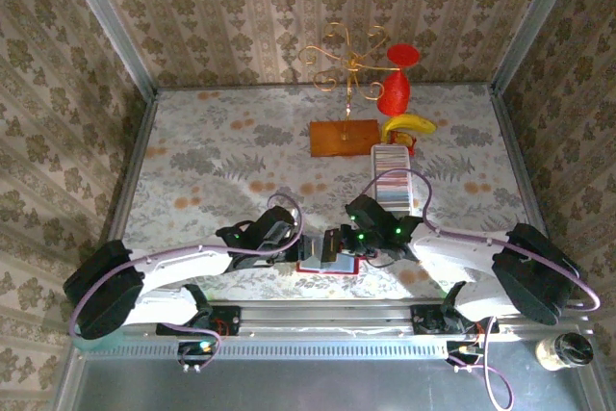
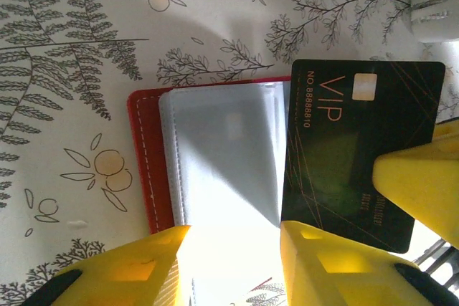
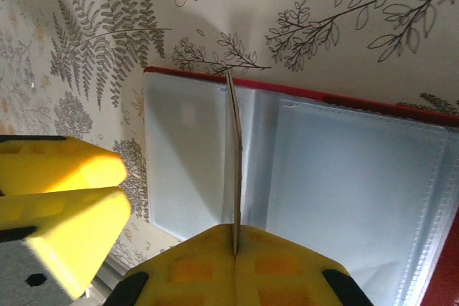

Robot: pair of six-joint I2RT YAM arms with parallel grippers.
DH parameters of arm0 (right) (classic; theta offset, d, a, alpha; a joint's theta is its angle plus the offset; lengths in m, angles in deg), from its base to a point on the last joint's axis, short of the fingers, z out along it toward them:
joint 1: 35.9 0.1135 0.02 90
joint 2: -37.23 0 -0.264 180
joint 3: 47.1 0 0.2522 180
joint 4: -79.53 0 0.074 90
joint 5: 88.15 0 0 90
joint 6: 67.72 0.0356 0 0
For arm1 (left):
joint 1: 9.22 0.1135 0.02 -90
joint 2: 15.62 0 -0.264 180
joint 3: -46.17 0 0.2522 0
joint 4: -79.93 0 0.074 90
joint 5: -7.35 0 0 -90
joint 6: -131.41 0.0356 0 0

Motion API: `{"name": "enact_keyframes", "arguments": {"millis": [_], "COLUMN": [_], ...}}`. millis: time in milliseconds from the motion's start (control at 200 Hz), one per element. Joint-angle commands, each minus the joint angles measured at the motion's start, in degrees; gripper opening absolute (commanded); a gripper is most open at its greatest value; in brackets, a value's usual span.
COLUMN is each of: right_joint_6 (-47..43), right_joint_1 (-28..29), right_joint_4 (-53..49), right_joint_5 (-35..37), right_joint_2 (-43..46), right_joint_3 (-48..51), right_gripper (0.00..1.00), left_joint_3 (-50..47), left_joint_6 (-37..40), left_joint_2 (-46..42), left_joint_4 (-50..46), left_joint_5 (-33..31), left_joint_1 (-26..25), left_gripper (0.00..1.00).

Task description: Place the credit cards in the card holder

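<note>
**Right gripper (image 3: 235,252) is pinching a black card (image 2: 344,148) over the red card holder (image 2: 215,163)**

The right gripper's two yellow fingers are pressing together on one edge of the black card. The card is showing the word VIP in gold letters. From the right wrist camera, the card is showing as a thin line. It is standing on its edge over the middle of the open card holder.

The card holder is lying open and flat on the flowery table (image 1: 212,161). It is sitting near the front edge, between the two arms. Its red edge is peeking out around the grey-blue pockets inside.

The left gripper (image 2: 235,238) is hanging over one of those pockets with its yellow fingers standing apart. The two grippers are sitting very close to each other.

The other credit cards (image 1: 393,163) are standing in a row in the long white tray (image 1: 399,197). The tray is lying farther back on the table, apart from the card holder.
</note>
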Motion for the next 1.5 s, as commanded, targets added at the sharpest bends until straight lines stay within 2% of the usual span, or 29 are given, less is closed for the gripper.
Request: {"name": "enact_keyframes", "arguments": {"millis": [0,535,675,770,845,935,1060,1185,1335,1410,1495], "right_joint_6": [1.7,7.1,6.5,2.4,-6.4,-21.9,-51.2,-79.7,-101.2,-109.5,-114.7], "right_joint_1": [0.7,1.2,1.2,1.1,1.0,0.6,-0.2,-1.2,-9.7,-12.1,-15.0], "right_joint_4": [1.8,6.2,4.8,0.2,-8.0,-19.3,-34.5,-45.6,-58.0,-58.1,-55.3], "right_joint_5": [0.0,0.0,0.9,2.4,4.8,8.5,11.9,17.7,15.9,17.9,18.3], "right_joint_2": [-1.2,-1.2,0.0,1.8,3.8,6.5,9.9,11.8,8.5,7.5,6.5], "right_joint_3": [0.8,4.3,4.2,2.0,-2.1,-8.8,-18.5,-22.6,-26.3,-24.7,-23.9], "right_gripper": [0.00,0.00,0.00,0.00,0.00,0.00,0.00,0.00,0.00,0.00,0.00], "left_joint_3": [-0.8,-1.4,-1.6,-1.5,-1.3,-1.2,-1.4,-2.2,-3.9,-4.4,-4.7], "left_joint_6": [0.4,1.3,1.3,1.5,1.7,2.1,2.8,2.5,1.5,1.0,0.9], "left_joint_2": [1.2,5.3,5.7,5.8,5.5,4.6,3.6,3.7,2.7,2.4,2.1], "left_joint_4": [0.1,-0.3,-0.3,-0.4,-0.8,-1.0,-0.8,-0.4,1.4,1.6,1.9], "left_joint_5": [-0.5,-1.9,-2.1,-2.4,-2.5,-2.9,-3.3,-3.3,-2.2,-2.1,-1.8], "left_joint_1": [-0.3,-0.9,-1.2,-1.3,-1.4,-1.4,-1.3,-1.3,-1.5,-1.9,-2.4], "left_gripper": [0.37,0.27,0.25,0.25,0.25,0.25,0.28,0.29,0.31,0.31,0.32]}}
